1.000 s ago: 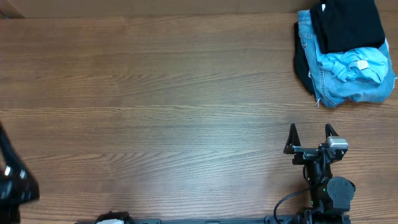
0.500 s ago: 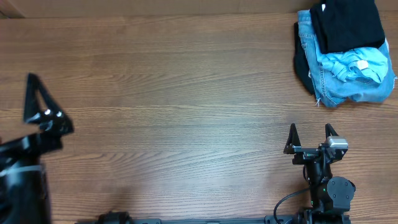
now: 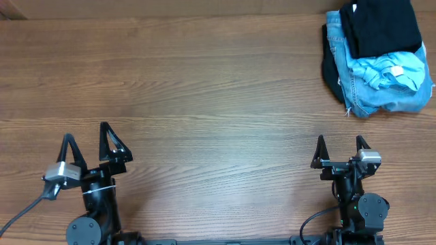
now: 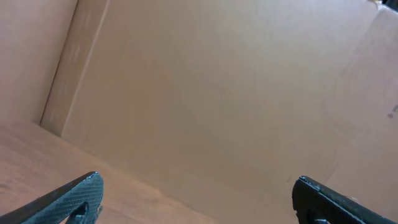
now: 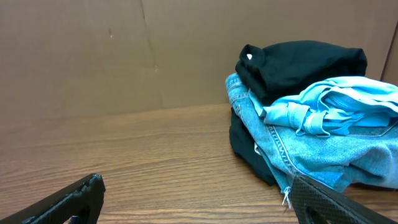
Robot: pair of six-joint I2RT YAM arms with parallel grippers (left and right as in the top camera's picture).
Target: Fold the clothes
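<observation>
A black T-shirt [image 3: 380,27] with a small white label lies folded on top of a pile at the table's far right corner. It also shows in the right wrist view [image 5: 298,65]. My right gripper [image 3: 339,146] is open and empty near the front edge, well short of the pile; it also shows in the right wrist view [image 5: 199,199]. My left gripper [image 3: 87,140] is open and empty at the front left, far from the pile. In the left wrist view it [image 4: 196,196] faces a brown board wall.
Under the black T-shirt lie a light blue shirt [image 3: 392,68] and blue denim jeans [image 3: 344,58], with another dark cloth [image 3: 331,71] at the pile's left edge. A brown cardboard wall [image 5: 124,50] stands along the back of the wooden table [image 3: 204,88].
My left arm has swung in from the left edge of the overhead view and now stands at the front left with fingers open. The right arm and the pile have not moved.
</observation>
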